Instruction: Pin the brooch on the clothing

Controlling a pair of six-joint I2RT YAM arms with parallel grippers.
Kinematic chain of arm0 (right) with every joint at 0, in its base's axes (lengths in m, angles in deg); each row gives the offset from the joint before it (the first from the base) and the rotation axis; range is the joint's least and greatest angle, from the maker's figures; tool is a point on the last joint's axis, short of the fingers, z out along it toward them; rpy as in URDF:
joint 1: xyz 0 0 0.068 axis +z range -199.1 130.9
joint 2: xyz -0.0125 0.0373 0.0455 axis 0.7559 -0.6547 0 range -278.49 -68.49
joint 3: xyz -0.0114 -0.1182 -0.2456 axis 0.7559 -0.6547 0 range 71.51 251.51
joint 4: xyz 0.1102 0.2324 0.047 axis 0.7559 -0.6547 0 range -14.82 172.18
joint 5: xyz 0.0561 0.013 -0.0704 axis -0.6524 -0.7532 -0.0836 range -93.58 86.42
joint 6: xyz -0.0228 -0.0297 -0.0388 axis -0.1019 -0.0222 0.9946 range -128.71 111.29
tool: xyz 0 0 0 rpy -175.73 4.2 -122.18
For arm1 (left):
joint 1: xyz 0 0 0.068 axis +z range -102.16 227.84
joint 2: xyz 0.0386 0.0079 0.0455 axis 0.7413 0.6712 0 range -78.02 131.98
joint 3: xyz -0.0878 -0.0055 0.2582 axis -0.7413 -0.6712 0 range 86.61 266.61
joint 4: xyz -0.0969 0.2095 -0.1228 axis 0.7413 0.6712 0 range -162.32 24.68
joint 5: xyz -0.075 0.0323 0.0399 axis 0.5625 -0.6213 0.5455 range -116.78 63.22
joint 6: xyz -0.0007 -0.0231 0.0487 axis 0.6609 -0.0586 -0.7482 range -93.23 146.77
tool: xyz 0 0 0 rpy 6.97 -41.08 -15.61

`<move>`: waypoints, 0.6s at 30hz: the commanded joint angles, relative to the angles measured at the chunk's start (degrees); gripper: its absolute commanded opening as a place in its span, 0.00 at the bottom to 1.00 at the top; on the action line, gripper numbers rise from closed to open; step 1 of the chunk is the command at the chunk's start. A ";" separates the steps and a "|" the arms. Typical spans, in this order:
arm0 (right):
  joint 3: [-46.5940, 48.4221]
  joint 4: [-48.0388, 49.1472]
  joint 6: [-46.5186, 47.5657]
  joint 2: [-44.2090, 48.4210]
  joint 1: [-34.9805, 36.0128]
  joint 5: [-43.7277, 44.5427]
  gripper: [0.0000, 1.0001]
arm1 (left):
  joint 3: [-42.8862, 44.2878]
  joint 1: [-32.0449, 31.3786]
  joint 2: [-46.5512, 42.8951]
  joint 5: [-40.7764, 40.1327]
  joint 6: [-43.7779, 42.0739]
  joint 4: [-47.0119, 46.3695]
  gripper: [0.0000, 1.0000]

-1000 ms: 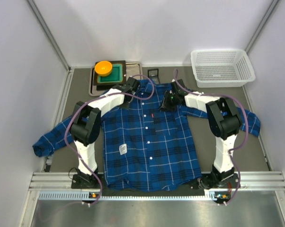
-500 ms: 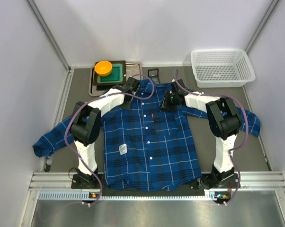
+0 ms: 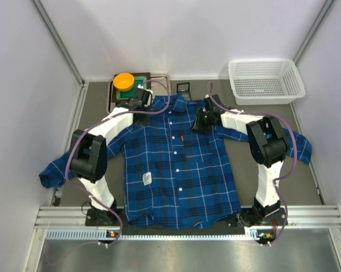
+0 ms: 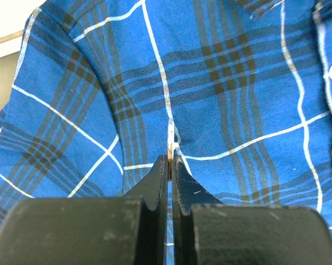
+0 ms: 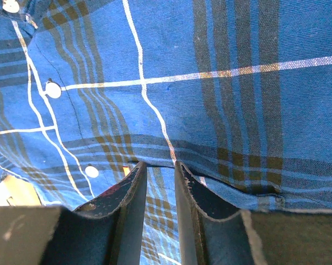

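Pinching the brooch (image 4: pixel 170 141) edge-on, the left hand (image 4: pixel 170 159) is clamped tight on it, right over the blue plaid shirt (image 3: pixel 176 164) up by one shoulder. The right hand (image 5: pixel 158 168) has its tips down on the cloth below the collar. There's a narrow gap with plaid between the fingers, and I can't tell if it's actually gripping. The shirt's spread out on the surface (image 3: pixel 313 113), with an orange dish (image 3: pixel 124 80) behind it.
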 commanded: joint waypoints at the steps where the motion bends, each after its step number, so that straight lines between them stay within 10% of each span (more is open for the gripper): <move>1: 2.76 0.07 0.87 -0.71 -0.10 0.65 0.27 | -2.63 1.59 -4.62 6.94 2.57 -7.53 0.00; 18: 3.47 -0.28 2.62 -1.32 0.25 0.39 0.27 | -5.27 4.67 -6.47 17.67 6.79 -12.99 0.00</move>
